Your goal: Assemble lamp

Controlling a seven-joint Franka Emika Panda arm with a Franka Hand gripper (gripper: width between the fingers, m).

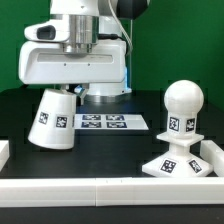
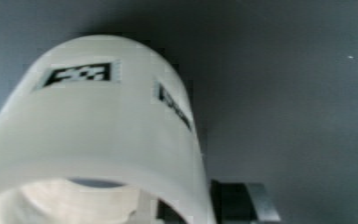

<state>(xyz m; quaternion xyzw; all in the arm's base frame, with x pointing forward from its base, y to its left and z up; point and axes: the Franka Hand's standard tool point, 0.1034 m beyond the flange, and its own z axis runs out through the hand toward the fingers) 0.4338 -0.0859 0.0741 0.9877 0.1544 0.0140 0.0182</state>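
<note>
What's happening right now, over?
Claw shut on shade, tilted, off the table. Bulb already on base. Nothing blocking between them.

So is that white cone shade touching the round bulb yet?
Apart. The exterior view shows the shade tilted under the arm on that view's left, with open black table between it and the bulb, which sits on the base.

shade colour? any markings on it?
Matte white shade with black-and-white square tags; clearest in the exterior view.
</note>
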